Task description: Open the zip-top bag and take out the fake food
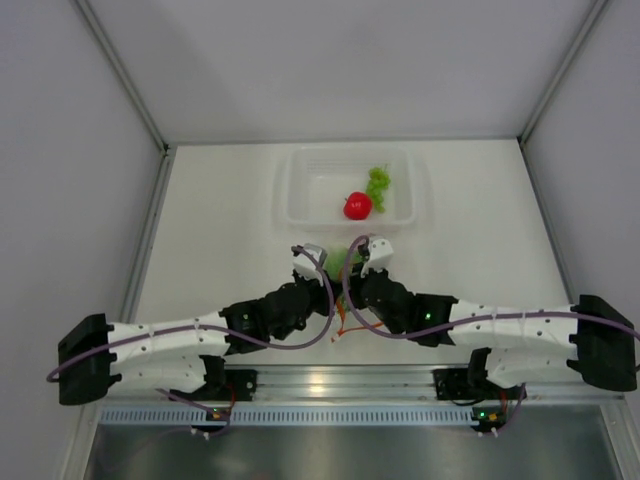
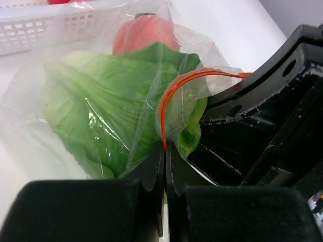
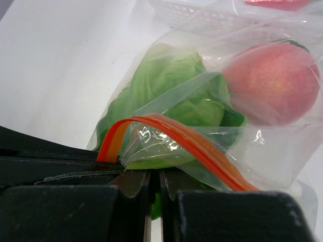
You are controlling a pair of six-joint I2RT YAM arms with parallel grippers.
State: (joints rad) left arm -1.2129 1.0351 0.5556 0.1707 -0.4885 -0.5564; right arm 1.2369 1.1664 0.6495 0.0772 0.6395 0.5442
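The zip-top bag sits between both grippers, just in front of the tray. Through its clear plastic I see green lettuce and a pinkish-red round fruit, which also show in the right wrist view as lettuce and fruit. My left gripper is shut on one lip of the bag at the orange-red zip strip. My right gripper is shut on the opposite lip, with the strip arching above it. From above, the left gripper and right gripper nearly touch.
A rigid clear tray stands just beyond the bag, holding a red tomato and a green grape bunch. White walls enclose the table on the left, right and back. The arm bases sit along the near rail.
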